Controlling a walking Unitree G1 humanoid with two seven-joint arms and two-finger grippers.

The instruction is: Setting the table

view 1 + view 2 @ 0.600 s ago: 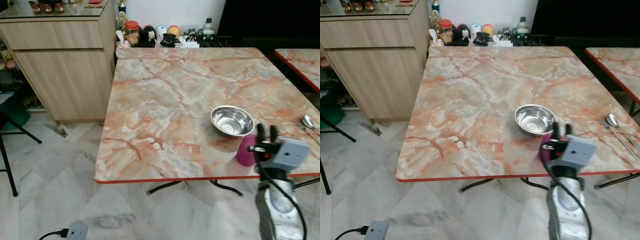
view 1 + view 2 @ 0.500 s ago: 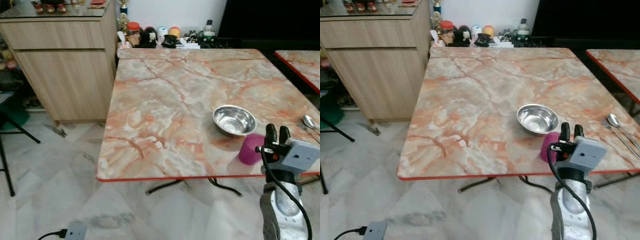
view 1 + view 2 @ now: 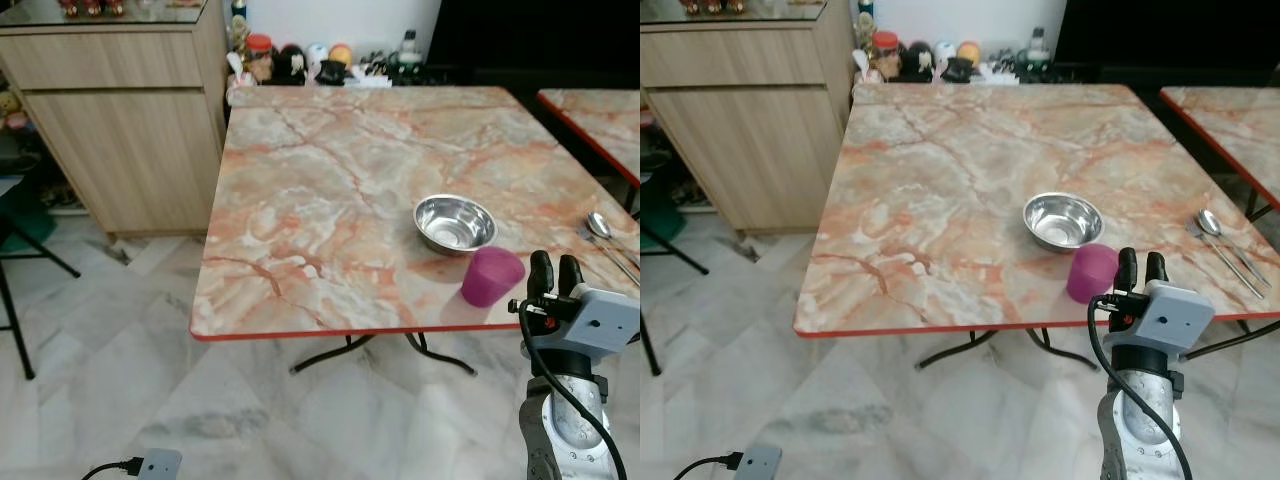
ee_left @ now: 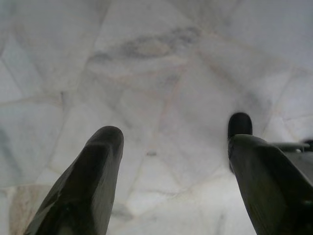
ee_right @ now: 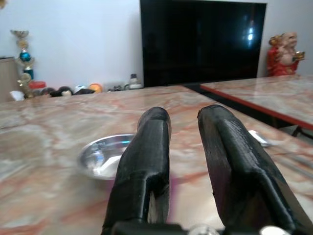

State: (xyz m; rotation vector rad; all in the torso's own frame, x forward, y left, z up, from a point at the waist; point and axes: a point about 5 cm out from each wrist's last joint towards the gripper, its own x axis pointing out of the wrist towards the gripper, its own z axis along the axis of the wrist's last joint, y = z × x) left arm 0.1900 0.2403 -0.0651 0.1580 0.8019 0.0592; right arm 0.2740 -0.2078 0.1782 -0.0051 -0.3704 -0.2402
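Right arm is raised in front of the table's near edge, forearm upright, right gripper (image 3: 556, 270) pointing up and forward with its two black fingers (image 5: 146, 161) nearly together, just a thin gap between them and nothing held. The cup (image 3: 491, 276), purple and upright, sits on the table (image 3: 330, 200) just past the fingertips and a bit to their left, close but not touching. In the right wrist view a bit of purple peeks out low behind the fingers. Right behind the cup is the steel bowl (image 3: 455, 222), almost touching it. A spoon (image 3: 1208, 222) and another long utensil beside it lie near the table's right edge, well apart from the gripper.

Left gripper (image 4: 171, 161) hangs over the marble floor (image 4: 161, 73) with its fingers spread wide, empty.

Wooden cabinet (image 3: 120, 110) off to the left, knickknacks along the far wall, a second table (image 3: 600, 115) on the right. Nothing sits between the fingers and the cup
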